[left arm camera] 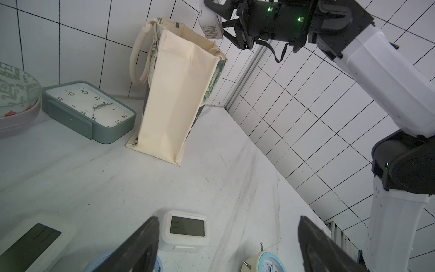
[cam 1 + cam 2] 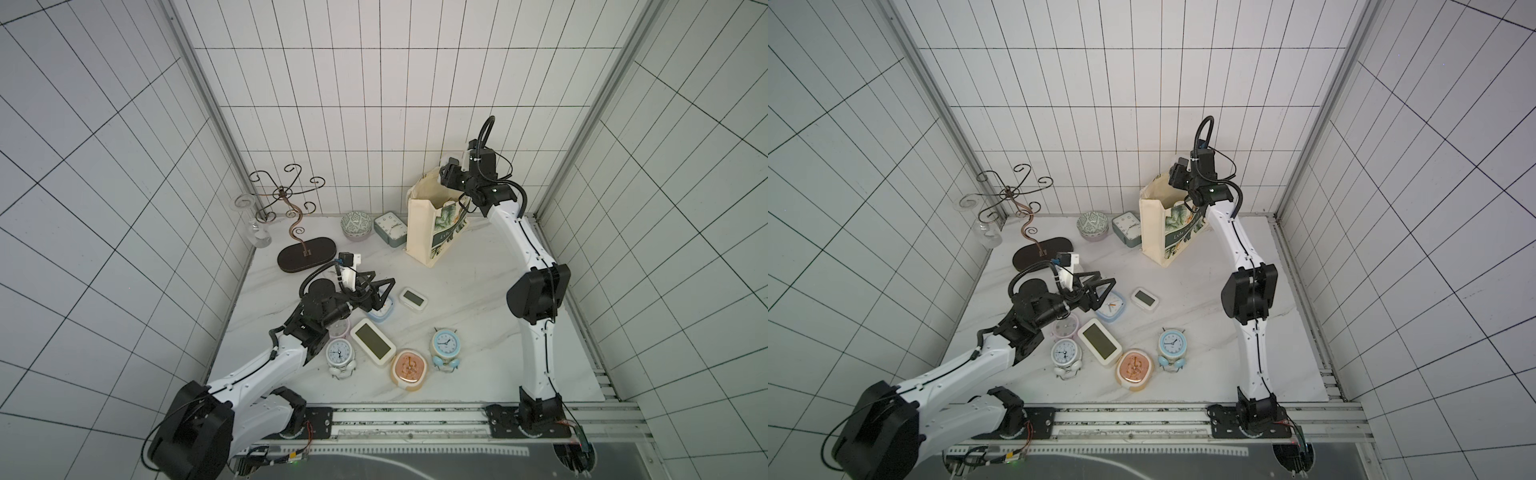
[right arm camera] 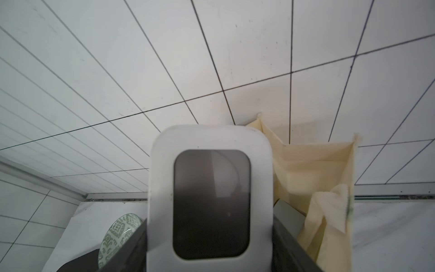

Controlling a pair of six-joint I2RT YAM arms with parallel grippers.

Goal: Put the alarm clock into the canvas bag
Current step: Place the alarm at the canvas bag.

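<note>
Right gripper [image 2: 449, 170] is clamped on the alarm clock [image 3: 211, 202], with its fingers [image 3: 292, 249] on the two long sides. The clock is a white digital unit shaped as a rounded rectangle, with a dark blank screen and a small-print label [image 1: 210, 28] on its back. We see it held in the air just above the open mouth of the canvas bag [image 2: 424, 232], not inside. The bag stands upright at the back of the table [image 2: 469, 299], close to the wall and just beside a grey-green analog clock [image 2: 390, 228]. It has a plain cream side panel, a leaf print and a dark lettered band on the wide face. One cream handle [image 1: 138, 58] hangs outside and the other handle [image 3: 329, 207] is slumped into the opening. Left gripper [image 1: 228, 219] is spread wide and empty, high over a pale blue clock [image 2: 1111, 308] among the other clocks at the front.
</note>
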